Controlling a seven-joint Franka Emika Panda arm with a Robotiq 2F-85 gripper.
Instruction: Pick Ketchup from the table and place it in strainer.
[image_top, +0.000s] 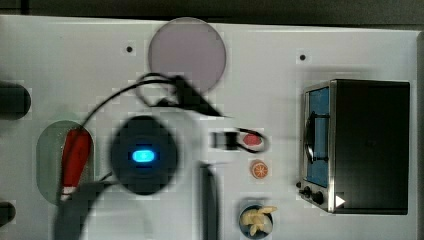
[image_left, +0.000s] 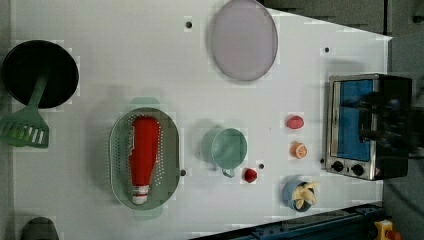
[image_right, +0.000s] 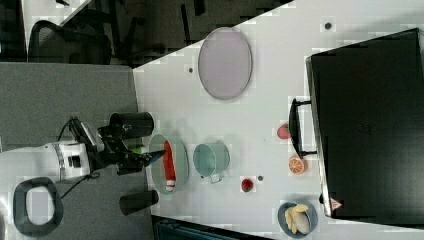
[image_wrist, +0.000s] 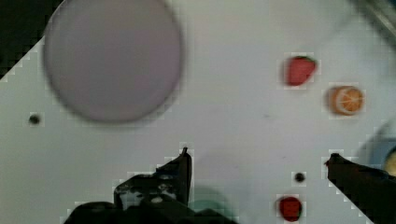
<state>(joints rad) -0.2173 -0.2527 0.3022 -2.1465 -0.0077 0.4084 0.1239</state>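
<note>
So the ketchup (image_left: 144, 155) is lying flat inside the strainer (image_left: 120, 165), lengthwise, pale tip toward the left view's bottom. Nothing is gripping it. The strainer sits on the white bench (image_left: 100, 65).

Just beside the strainer on the left view's right is a small green cup (image_left: 229, 148), and past the cup there's a tiny round red piece (image_left: 250, 175). Further from the strainer that same way: a strawberry (image_left: 295, 122), an orange slice (image_left: 298, 150), a blue bowl with banana pieces (image_left: 300, 194), then a toaster oven (image_left: 367, 125) (farthest out). A mauve plate (image_left: 243, 39) lies well apart from the strainer, up toward the left view's top.

The tool (image_wrist: 257, 161) has its fingers spread wide with nothing between them, hanging over bare bench.
</note>
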